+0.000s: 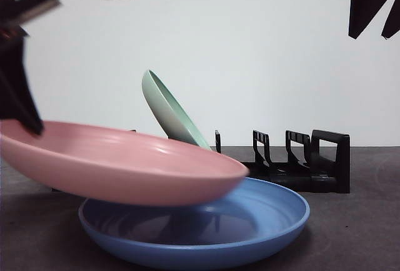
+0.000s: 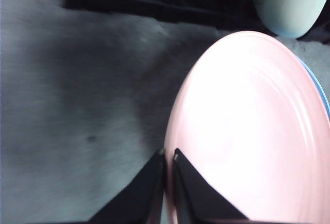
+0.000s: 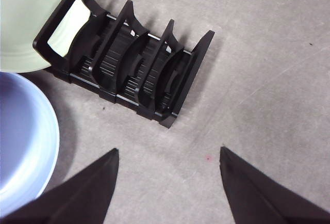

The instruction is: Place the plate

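The left pincer (image 2: 168, 154) is clamped on the rim of the pink plate (image 1: 119, 162), one jaw above and one below the edge, and holds the plate off the worktop (image 1: 356, 233) nearly level, tipped slightly. In the front view the arm itself is only a dark, blurred mass at the left edge, and the plate's left side runs out of the picture there. The pink plate hangs over the blue plate (image 1: 262, 221), which lies flat on the worktop near its front edge; whether the two touch cannot be told, since the pink one hides most of the blue one's bowl. Behind them a pale green plate (image 1: 169, 112) leans tilted near the middle of the black dish rack (image 1: 312, 158); its lower part is hidden by the pink plate, so the slot it sits in cannot be made out from the front. The right wrist view shows the rack's (image 3: 129, 69) right-hand slots holding nothing, with the green plate cut off by the picture's border. The right pincer (image 3: 167, 182) hangs above bare worktop beside the rack, jaws wide apart, gripping nothing; in the front view it shows only as black tips at the top right corner.
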Available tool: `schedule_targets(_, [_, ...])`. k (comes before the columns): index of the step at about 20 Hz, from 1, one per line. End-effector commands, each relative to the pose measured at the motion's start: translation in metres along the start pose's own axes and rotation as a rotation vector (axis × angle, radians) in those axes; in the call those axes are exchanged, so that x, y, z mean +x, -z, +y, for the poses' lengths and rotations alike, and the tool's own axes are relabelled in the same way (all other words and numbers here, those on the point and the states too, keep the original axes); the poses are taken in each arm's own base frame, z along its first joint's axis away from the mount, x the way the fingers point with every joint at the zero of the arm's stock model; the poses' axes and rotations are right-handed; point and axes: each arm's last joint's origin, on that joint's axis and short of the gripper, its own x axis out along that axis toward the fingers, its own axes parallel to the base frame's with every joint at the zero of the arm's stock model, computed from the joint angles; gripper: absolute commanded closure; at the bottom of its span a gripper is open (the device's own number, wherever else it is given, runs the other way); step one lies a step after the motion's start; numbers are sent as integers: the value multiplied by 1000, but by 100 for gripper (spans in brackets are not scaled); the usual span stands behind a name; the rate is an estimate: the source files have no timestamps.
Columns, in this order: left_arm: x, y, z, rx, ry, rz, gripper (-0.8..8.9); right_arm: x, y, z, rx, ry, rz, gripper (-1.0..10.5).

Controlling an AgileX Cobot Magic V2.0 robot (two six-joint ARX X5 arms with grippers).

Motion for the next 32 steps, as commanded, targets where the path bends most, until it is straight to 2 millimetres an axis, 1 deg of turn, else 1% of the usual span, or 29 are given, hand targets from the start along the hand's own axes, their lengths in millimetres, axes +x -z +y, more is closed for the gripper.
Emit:
schedule_targets(1, [15, -1, -8, -21, 4, 11, 803, -2, -3, 1, -11, -3, -9, 639])
schedule_targets(4, [33, -1, -15, -23, 6, 31, 803, -2, -3, 1, -12, -3, -7, 639])
schedule_targets(8, [52, 1, -19, -32, 0, 64, 803, -2, -3, 1, -12, -3, -8, 639])
schedule_targets(12, [67, 4, -23, -21, 2, 83, 803, -2, -3, 1, -12, -3, -8, 639])
schedule_targets(14, [69, 4, -23, -19, 1, 87, 802, -2, -3, 1, -12, -3, -8, 639])
schedule_targets(15, [69, 5, -23, -19, 1, 88, 785, -2, -3, 1, -12, -3, -8, 639])
schedule_targets(17, [69, 5, -23, -19, 5, 102, 656, -2, -3, 1, -12, -3, -8, 639])
schedule_targets(19, [67, 6, -23, -15, -15, 129, 591, -2, -3, 1, -12, -3, -8, 639])
schedule_targets(20, [64, 5, -23, -4, -23, 140, 534, -2, -3, 1, -12, -3, -8, 639])
schedule_targets(21, [58, 3, -24, 17, -26, 144, 469, -2, -3, 1, -12, -3, -8, 639])
schedule_targets(22, [50, 0, -26, 53, -17, 134, 462, -2, -3, 1, -12, -3, -8, 639])
schedule_targets(24, [27, -10, -31, 142, 17, 86, 465, -2, -3, 1, -12, -4, -9, 639])
schedule_targets(26, [-5, -21, -32, 236, 49, 9, 466, -1, -3, 2, -10, -30, -10, 639])
schedule_targets(29, [-56, -26, -22, 300, 50, -97, 469, -1, -6, 5, 12, -156, -32, 639])
schedule_targets(32, [-94, -17, -2, 288, 13, -182, 469, 2, -15, 13, 105, -310, -76, 639])
